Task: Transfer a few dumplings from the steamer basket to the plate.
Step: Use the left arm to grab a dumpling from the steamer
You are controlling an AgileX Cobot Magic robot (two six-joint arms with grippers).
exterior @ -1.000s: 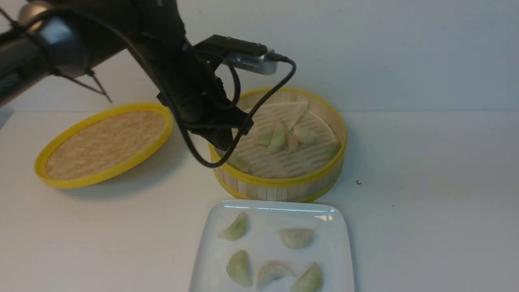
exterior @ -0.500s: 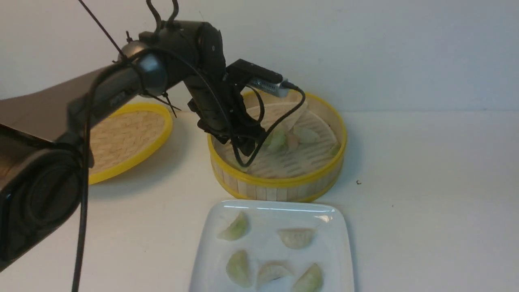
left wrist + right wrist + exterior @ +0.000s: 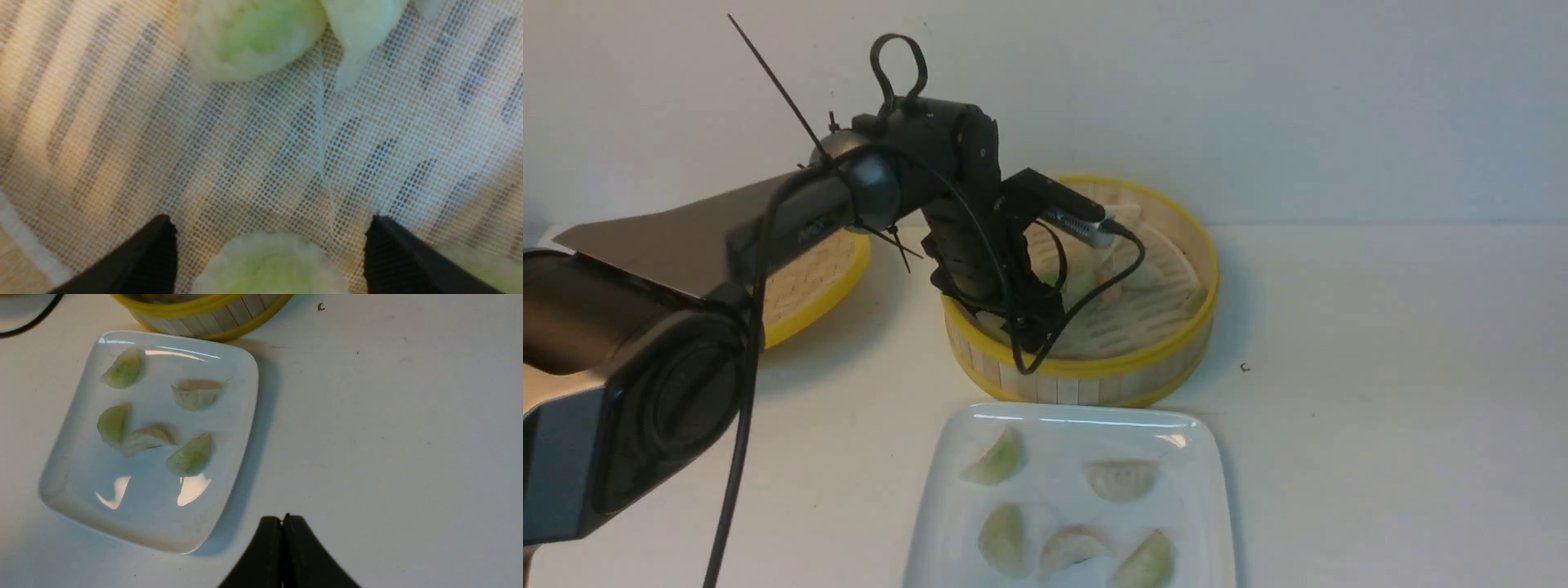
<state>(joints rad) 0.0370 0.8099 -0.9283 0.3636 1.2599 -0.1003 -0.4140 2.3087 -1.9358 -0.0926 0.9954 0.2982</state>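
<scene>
The left hand (image 3: 270,239) is down inside the steamer basket (image 3: 1094,366). Its two black fingers (image 3: 155,253) are spread wide, just over the white mesh liner (image 3: 261,155) that covers the slotted floor. A pale green dumpling (image 3: 267,267) lies in the gap between the fingers, with a strip of mesh showing on either side of it, so neither finger touches it. Ahead of the fingertips and apart from them lie a round green-centred dumpling (image 3: 249,36) and, just beside it, a whiter dumpling (image 3: 359,24) whose pointed end is turned toward the hand. In the front view the wrist and its cables hide the fingertips. The woven lid (image 3: 809,286) lies on the table (image 3: 1380,367) to the left hand's outer side, partly behind the arm. The right hand (image 3: 282,522) hangs over bare table with its fingers pressed together and nothing between them. The plate (image 3: 135,514) lies ahead of it, toward the left arm's side, just beside the basket's near wall. It carries five dumplings (image 3: 190,455), well apart from the right hand; two of them touch each other.
</scene>
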